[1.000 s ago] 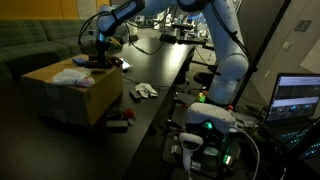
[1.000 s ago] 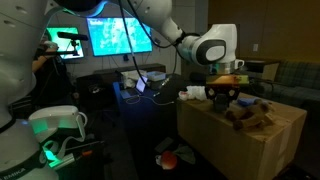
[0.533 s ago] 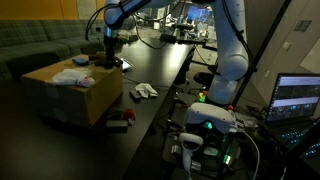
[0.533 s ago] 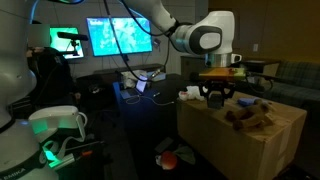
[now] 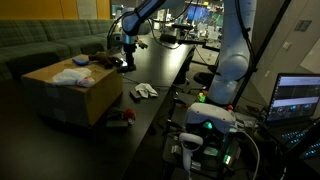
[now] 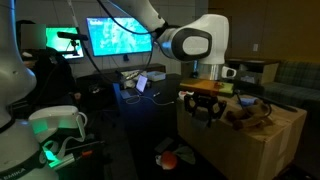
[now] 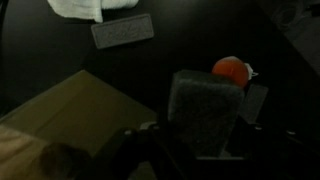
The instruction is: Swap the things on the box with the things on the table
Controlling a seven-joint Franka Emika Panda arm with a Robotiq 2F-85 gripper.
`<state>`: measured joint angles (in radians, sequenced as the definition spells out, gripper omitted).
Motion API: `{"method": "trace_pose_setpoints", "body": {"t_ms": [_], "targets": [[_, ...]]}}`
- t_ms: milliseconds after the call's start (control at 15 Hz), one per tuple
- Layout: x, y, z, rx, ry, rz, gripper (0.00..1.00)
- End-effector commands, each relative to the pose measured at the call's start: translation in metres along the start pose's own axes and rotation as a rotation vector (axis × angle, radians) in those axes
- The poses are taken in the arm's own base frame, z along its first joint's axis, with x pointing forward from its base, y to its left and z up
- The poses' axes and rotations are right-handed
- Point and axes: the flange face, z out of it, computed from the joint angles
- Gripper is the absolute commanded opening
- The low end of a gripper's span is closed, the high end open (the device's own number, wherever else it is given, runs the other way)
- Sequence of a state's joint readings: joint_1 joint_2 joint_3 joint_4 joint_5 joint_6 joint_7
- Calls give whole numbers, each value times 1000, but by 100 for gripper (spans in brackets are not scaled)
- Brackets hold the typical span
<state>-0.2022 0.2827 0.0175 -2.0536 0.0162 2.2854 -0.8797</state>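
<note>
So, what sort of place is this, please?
Probably a robotics lab or an office with a lounge corner. There are lit monitors in the background, a green sofa and a long black table with equipment at its far end.

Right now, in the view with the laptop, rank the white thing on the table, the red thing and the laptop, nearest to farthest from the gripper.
1. White thing: on the table, just below the gripper in this exterior view.
2. Red thing: lower down, by the near corner of the box.
3. Laptop: at the far right edge.
</note>
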Motion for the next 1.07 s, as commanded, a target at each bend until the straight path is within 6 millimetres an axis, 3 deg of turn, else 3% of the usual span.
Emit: {"method": "trace_pose_setpoints", "body": {"t_ms": [0,400,667,1000], "targets": [[-30,-18,31,4,-33,74,33],[-45,-27,124,4,-70,215,33],[-48,-17,176,-93,-65,357,33],[-53,-3,217,-224,-55,566,33]]}}
